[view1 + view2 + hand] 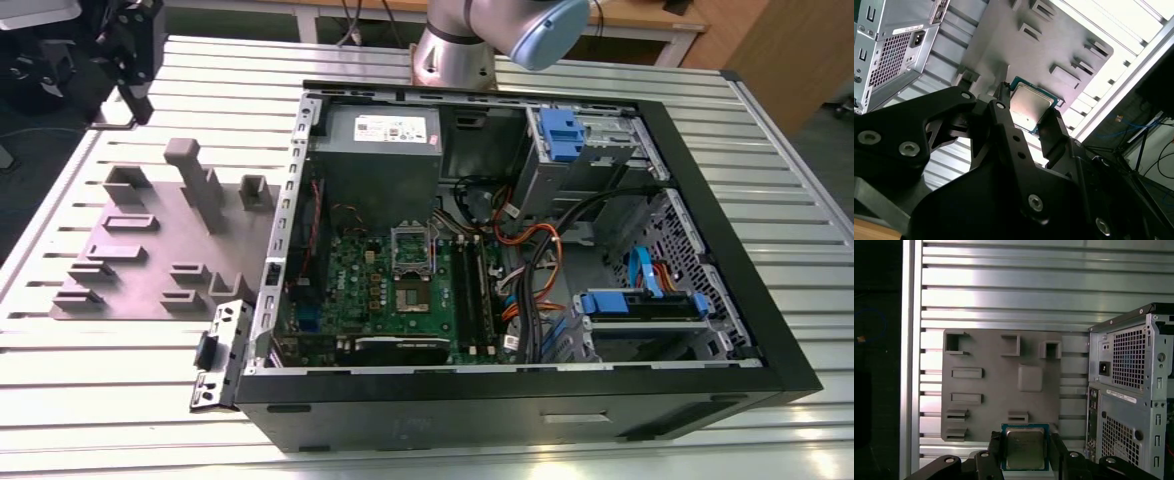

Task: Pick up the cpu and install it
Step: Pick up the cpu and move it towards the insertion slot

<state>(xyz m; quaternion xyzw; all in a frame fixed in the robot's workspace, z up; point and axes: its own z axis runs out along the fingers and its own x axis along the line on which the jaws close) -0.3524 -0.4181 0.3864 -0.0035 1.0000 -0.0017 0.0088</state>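
The cpu (pixel 1025 446), a small square chip with a silver top and a thin greenish rim, hangs between my two black fingers (pixel 1056 452) in both wrist views. My gripper (pixel 1025 456) is shut on its two opposite edges, high above the grey holder plate (pixel 989 385). In the second wrist view the cpu (pixel 1030 104) sits the same way in my gripper (pixel 1030 117). In the exterior view my gripper (pixel 132 105) hovers at the far left over the table's back corner. The motherboard socket (pixel 411 250) lies in the open computer case (pixel 694 190).
The grey holder plate (pixel 140 255) with raised blocks lies on the slatted metal table (pixel 120 370), at the exterior view's left of the case. Inside the case are a power supply (pixel 387 130), blue drive brackets (pixel 641 303) and cables. The arm's base (pixel 454 55) stands behind.
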